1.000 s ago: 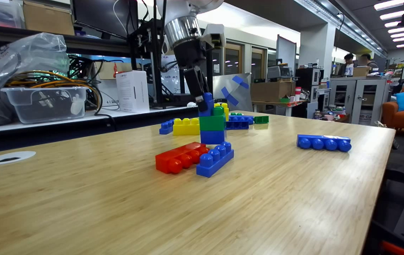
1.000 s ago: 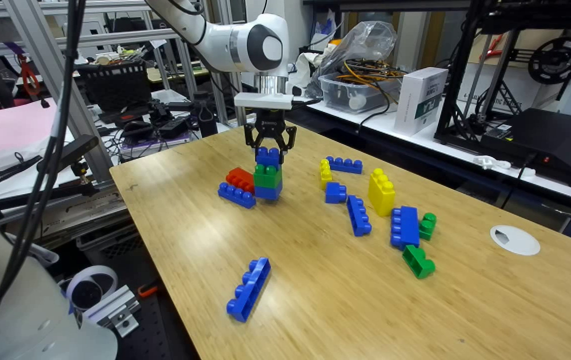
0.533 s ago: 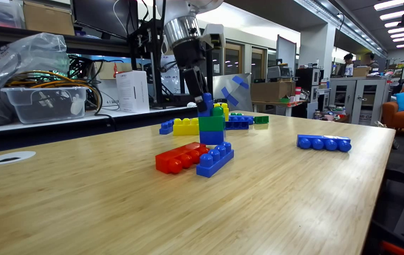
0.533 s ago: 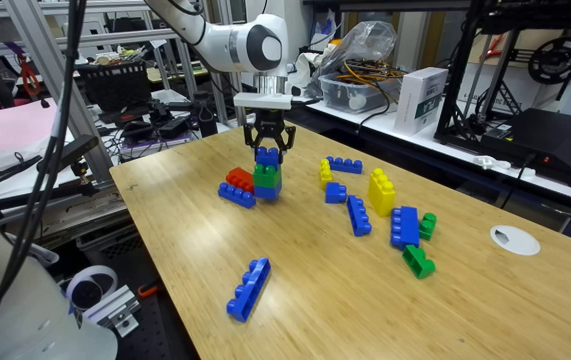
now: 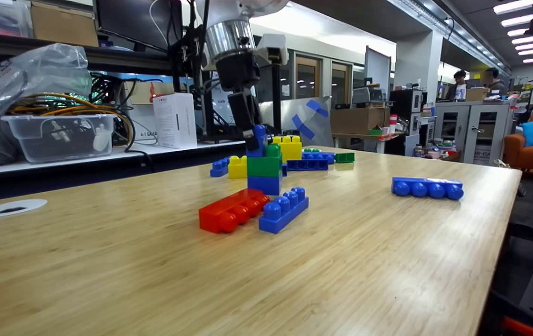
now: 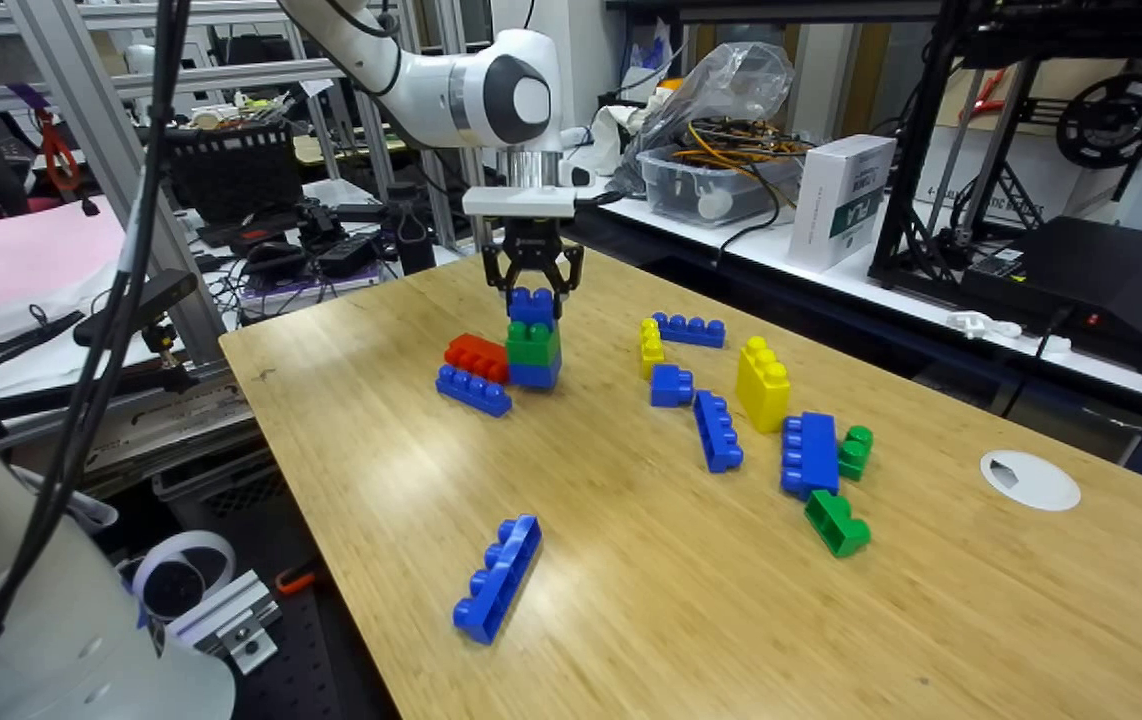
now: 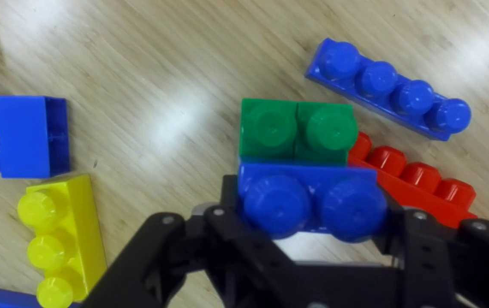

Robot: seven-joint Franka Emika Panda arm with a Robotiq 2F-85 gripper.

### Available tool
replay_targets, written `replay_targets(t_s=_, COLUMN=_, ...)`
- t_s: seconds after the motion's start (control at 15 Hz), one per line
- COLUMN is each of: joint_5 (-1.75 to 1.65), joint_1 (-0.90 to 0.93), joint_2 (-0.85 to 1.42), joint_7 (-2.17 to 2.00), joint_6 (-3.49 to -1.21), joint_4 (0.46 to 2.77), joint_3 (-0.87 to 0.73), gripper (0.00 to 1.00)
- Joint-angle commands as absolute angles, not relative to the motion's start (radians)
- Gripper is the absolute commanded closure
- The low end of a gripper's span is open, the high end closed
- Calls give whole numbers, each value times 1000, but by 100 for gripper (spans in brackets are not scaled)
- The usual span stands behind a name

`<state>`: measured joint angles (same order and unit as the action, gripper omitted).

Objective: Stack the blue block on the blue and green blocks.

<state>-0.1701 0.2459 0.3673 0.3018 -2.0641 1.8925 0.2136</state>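
Two jaws are standing parted only by the blue block (image 7: 310,188); we are seeing the gripper (image 6: 533,303) clasping it just above mid-frame in both exterior views, and it is resting on the blue and green blocks (image 6: 534,355).

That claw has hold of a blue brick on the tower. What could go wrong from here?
The blue block leaves two green studs uncovered and I can't tell if it's fully seated; it may come loose when the clamped gripper opens. Moving before letting go might drag the blue and green blocks along, bumping the red brick close beside them.
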Motion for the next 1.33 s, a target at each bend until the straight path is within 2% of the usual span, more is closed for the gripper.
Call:
replay_targets(t_s=0.0, joint_5=-213, joint_1=261, joint_2=396, joint_7=299, joint_6=-2104, joint_4=1862, joint_3=221, gripper=55)
replay_targets(t_s=0.73, joint_5=-222, joint_1=272, joint_2=432, joint_7=313, joint_6=-2134, joint_4=1846, joint_3=224, gripper=55)
replay_targets(t_s=0.8, joint_5=-220, joint_1=271, joint_2=432, joint_7=314, joint_6=-2132, joint_4=1846, joint_3=225, gripper=8)
replay_targets(t_s=1.0, joint_5=-222, joint_1=274, joint_2=430, joint_7=313, joint_6=-2122, joint_4=1842, joint_3=225, gripper=0)
replay_targets(t_s=1.27, joint_5=-228, joint_1=282, joint_2=422, joint_7=298, joint_6=-2083, joint_4=1812, joint_3=222, gripper=0)
